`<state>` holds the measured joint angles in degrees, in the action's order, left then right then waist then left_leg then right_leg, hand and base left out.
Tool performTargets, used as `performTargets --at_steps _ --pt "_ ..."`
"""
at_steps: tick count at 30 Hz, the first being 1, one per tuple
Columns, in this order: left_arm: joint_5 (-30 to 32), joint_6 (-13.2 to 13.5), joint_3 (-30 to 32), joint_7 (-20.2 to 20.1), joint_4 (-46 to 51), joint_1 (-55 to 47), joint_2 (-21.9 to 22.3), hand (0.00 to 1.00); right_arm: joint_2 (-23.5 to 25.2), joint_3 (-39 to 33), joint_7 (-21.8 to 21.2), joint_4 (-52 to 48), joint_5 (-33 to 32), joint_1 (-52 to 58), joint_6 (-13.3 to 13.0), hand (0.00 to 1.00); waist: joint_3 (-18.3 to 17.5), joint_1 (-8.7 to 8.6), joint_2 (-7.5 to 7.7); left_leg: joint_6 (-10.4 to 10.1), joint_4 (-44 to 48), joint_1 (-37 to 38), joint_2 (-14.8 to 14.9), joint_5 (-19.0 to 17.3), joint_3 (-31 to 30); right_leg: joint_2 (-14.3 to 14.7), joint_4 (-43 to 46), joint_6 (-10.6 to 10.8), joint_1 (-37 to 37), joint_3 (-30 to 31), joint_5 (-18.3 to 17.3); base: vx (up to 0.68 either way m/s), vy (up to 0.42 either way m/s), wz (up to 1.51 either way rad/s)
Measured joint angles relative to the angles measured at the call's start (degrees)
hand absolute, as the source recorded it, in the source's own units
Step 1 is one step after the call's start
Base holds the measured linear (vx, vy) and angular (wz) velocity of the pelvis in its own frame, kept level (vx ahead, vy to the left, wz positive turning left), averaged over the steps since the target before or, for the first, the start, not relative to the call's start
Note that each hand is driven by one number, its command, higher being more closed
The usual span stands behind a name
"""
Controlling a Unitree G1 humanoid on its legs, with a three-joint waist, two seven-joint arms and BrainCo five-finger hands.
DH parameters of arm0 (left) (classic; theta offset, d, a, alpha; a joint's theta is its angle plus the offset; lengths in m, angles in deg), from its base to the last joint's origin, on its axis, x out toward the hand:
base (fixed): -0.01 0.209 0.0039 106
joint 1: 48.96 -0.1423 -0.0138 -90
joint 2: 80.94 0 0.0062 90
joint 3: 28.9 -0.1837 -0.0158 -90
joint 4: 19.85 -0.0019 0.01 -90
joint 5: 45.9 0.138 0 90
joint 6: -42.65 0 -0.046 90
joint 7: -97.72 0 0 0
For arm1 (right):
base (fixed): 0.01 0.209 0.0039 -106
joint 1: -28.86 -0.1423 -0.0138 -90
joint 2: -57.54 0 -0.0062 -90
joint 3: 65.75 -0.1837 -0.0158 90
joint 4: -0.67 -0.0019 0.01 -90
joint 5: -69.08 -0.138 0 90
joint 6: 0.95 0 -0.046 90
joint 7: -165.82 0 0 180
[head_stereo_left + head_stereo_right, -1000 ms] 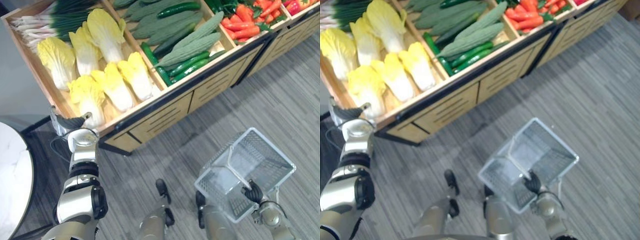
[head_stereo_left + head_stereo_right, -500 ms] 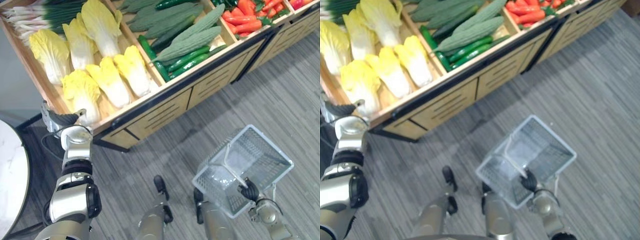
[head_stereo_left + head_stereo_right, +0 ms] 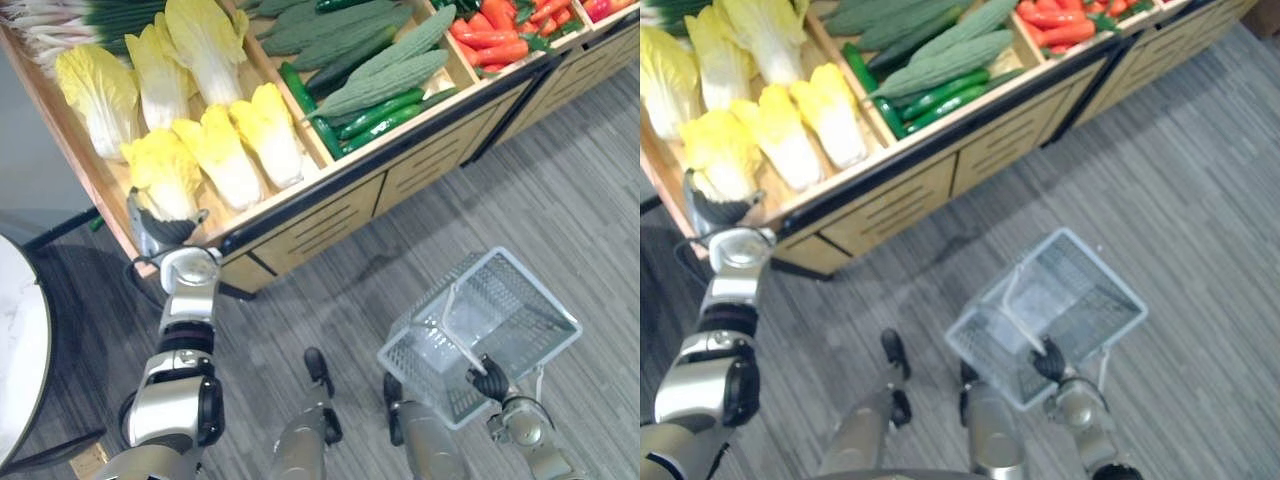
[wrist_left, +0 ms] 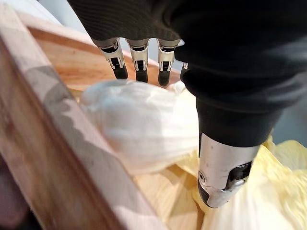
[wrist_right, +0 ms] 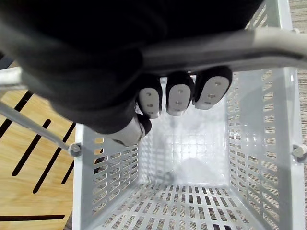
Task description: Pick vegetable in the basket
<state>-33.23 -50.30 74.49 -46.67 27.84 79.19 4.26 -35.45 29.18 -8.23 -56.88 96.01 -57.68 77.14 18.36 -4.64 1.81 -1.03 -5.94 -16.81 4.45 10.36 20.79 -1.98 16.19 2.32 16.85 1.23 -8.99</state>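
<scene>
Our left hand (image 3: 165, 228) keeps its fingers (image 4: 139, 60) straight, not yet closed, with the napa cabbage (image 4: 144, 127) between fingers and thumb in the wooden bin (image 4: 53, 139). It is probably hefty with soft, tearable leaves, so we'd grip the firm white base. Our right hand (image 3: 488, 380) clenches the handle of the basket (image 3: 520, 300).

No letters, numbers, labels or signs can be read anywhere. The front panels of the wooden stand (image 3: 330, 225) carry only dark slots, and the walls of the basket (image 5: 254, 120) carry only rows of holes.
</scene>
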Motion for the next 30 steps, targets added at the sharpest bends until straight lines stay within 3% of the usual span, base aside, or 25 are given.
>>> performTargets --at_steps 9,23,24,30 --pt "-0.18 0.00 0.54 -0.11 0.52 -0.41 0.51 0.00 0.00 -0.09 0.02 0.00 0.01 0.02 0.09 1.00 0.01 -0.01 -0.01 0.10 0.02 0.20 0.21 0.11 0.49 0.23 -0.12 -0.02 0.05 0.61 0.02 0.04 -0.031 -0.03" --pt "-0.25 -0.04 5.76 -0.88 -8.40 3.12 -0.86 0.00 0.01 0.05 0.06 -0.04 -0.02 0.05 -0.11 1.00 0.00 0.09 -0.01 -0.55 -0.02 -0.25 0.38 -0.41 0.84 0.40 -0.41 0.09 0.57 1.16 0.12 0.04 -0.034 -0.02" --pt "-0.24 -0.14 6.46 -0.95 -9.20 3.49 -1.41 1.00 0.01 0.13 0.06 -0.06 -0.03 0.03 -0.16 1.00 0.00 0.11 -0.01 -0.56 -0.02 -0.44 0.45 -0.42 0.98 0.48 -0.34 0.09 0.88 1.32 0.12 0.07 -0.053 -0.07" --pt "-0.25 -1.30 9.04 -1.24 -12.18 5.27 -3.83 1.00 -0.06 0.94 0.05 -0.08 -0.07 0.04 -0.28 1.00 0.00 0.21 0.00 -0.60 -0.03 -0.83 0.87 -0.45 1.71 0.88 -0.31 0.08 1.55 1.92 0.12 0.06 -0.048 -0.06"
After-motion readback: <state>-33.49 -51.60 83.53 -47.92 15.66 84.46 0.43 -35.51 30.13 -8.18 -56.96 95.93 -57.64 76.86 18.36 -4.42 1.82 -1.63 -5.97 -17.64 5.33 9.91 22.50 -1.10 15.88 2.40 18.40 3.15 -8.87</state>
